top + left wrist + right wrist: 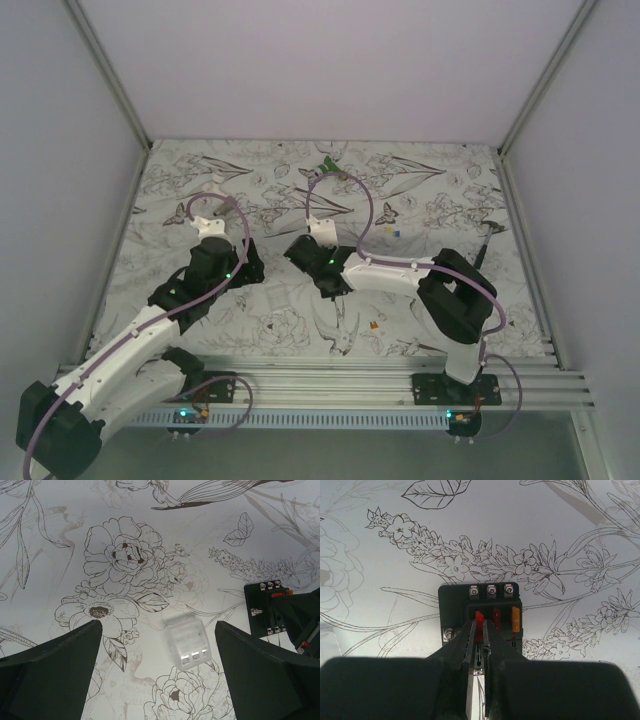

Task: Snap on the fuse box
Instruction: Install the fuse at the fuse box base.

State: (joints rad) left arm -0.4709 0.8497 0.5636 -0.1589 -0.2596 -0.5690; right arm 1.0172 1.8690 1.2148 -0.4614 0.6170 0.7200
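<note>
From my left, the left gripper [159, 629] hangs with its fingers spread wide over the flower-printed cloth [150, 520]. A clear plastic cover [189, 642] lies on the cloth between them, touching neither. Just right of it the fuse box [452, 605] sits flat near mid-table, with three screw terminals along its far edge. I see the right gripper [479, 629] pinched closed on a red fuse [479, 617] in its slot, a yellow fuse [515, 619] nearby.
</note>
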